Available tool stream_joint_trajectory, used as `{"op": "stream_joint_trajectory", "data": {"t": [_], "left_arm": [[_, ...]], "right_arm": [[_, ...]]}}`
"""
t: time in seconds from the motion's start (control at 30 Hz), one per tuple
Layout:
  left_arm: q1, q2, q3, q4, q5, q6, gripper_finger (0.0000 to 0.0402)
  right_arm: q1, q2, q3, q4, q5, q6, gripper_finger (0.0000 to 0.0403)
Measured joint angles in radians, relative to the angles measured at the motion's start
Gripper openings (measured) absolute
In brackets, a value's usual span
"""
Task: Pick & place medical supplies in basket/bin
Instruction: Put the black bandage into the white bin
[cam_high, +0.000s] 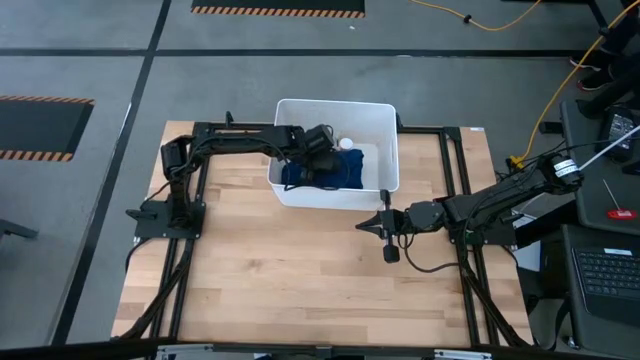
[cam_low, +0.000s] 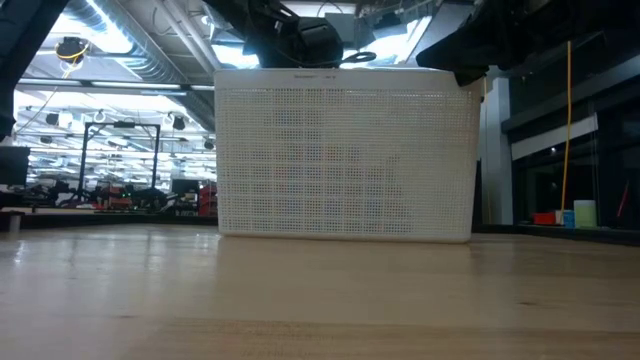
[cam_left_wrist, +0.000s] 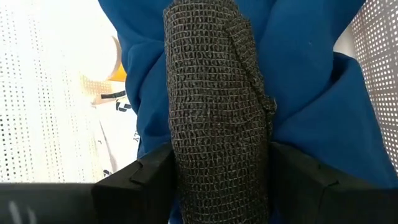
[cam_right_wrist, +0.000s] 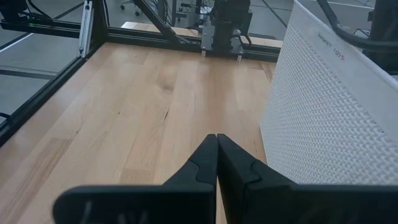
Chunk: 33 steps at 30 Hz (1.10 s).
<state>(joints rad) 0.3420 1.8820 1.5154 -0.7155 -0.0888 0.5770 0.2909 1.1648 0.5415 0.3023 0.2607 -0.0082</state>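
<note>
Left tool (cam_left_wrist: 219, 186) grips a black, coarse-woven oblong roll (cam_left_wrist: 217, 99).

I work in a big industrial lab: concrete floor (cam_high: 80, 50) with hazard-striped mats (cam_high: 278, 10) at the frame's top, ceiling ducts (cam_low: 110, 50) upper left, equipment benches (cam_low: 110, 195) behind, a laptop (cam_high: 610, 270) lower right.

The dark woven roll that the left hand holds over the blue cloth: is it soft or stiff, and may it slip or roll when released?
The roll looks like soft woven bandage, so it probably gives under the left hand. Its rough weave should resist slipping. Being round, it might roll, though the blue cloth beneath would likely stop it.
</note>
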Motion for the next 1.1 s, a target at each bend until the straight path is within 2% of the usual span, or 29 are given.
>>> {"op": "stream_joint_trajectory", "data": {"t": [0.23,0.57,0.97,1.1], "left_arm": [[0.000,0.000,0.000,0.000,0.045,-0.039,0.0230],[0.000,0.000,0.000,0.012,-0.021,0.020,0.0235],[0.000,0.000,0.000,0.017,-0.016,0.014,0.0234],[0.000,0.000,0.000,0.017,-0.016,-0.008,0.0247]], "right_arm": [[0.000,0.000,0.000,0.000,0.000,-0.003,0.0007],[0.000,0.000,0.000,0.000,0.000,-0.003,0.0007],[0.000,0.000,0.000,0.000,0.000,-0.026,0.0007],[0.000,0.000,0.000,0.000,0.000,-0.026,0.0007]]}}
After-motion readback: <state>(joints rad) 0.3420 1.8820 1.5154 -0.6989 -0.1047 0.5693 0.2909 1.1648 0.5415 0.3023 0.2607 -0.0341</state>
